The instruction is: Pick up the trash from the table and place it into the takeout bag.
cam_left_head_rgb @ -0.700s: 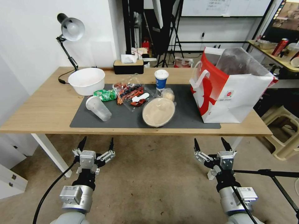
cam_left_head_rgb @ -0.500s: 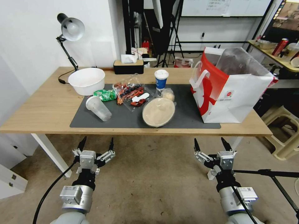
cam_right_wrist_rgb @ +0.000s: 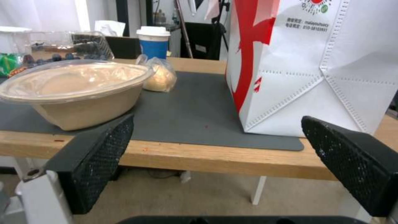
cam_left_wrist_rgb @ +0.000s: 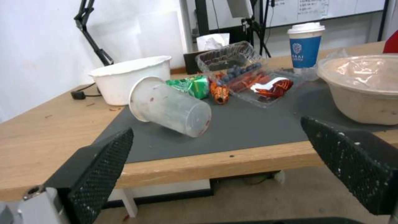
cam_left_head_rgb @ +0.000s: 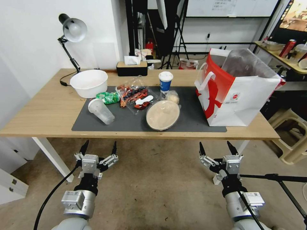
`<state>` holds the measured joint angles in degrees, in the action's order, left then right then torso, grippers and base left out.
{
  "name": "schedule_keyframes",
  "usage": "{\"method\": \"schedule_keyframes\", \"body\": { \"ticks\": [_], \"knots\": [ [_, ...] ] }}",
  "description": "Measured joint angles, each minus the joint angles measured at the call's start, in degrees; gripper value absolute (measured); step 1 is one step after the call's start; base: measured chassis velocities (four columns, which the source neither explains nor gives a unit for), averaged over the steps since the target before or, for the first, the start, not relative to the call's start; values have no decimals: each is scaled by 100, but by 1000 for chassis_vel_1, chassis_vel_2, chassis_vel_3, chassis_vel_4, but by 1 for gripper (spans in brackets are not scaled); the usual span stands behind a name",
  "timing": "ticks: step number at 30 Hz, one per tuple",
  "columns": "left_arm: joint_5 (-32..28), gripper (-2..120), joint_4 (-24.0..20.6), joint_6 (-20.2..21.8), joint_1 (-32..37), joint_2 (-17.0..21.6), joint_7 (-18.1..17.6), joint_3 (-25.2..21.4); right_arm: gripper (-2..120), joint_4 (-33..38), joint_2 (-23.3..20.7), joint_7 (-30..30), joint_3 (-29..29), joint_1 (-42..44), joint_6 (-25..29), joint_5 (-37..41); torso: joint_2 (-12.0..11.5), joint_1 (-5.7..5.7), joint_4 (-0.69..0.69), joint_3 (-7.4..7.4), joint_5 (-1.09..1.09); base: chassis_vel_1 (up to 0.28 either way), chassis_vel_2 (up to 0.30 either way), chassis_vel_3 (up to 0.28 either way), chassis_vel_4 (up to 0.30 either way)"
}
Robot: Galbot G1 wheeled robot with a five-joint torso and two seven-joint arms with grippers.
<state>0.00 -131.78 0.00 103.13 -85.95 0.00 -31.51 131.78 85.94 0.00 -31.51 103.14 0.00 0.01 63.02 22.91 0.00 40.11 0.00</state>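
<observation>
Both grippers, left and right, are open in front of the desk, just above its top. Trash sits on its mat; the lying cup could roll when nudged, far from the bag.

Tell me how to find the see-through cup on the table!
Look at the dark grey mat on the table. Near its left end, in front of the white bowl, the translucent plastic cup lies tipped on its side. The blue-white paper cup stands upright with a lid.
</observation>
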Motion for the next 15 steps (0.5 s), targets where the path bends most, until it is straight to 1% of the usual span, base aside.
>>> {"method": "schedule_keyframes", "body": {
  "ticks": [10, 11, 12, 15],
  "knots": [
    [-14, 100, -1, 27, -18, 0, 0, -1, 100, 2, 0, 0, -3, -23, -34, 10, 0, 0, 0, 0, 0, 0, 0, 0, 0],
    [-62, 100, -9, 130, -72, 0, 8, -9, 100, 11, 2, 5, -23, -74, -121, 41, 0, 0, 0, 0, 0, 0, 0, 0, 0],
    [-62, 100, -9, 130, -72, 0, 8, -9, 100, 11, 2, 5, -23, -74, -121, 41, 0, 0, 0, 0, 0, 0, 0, 0, 0],
    [-298, 100, -78, 613, -369, -6, 63, -54, 100, 88, 31, 59, -194, -382, -612, 207, 0, 1, 0, 0, 0, 0, 0, 0, 0]
  ]
}}
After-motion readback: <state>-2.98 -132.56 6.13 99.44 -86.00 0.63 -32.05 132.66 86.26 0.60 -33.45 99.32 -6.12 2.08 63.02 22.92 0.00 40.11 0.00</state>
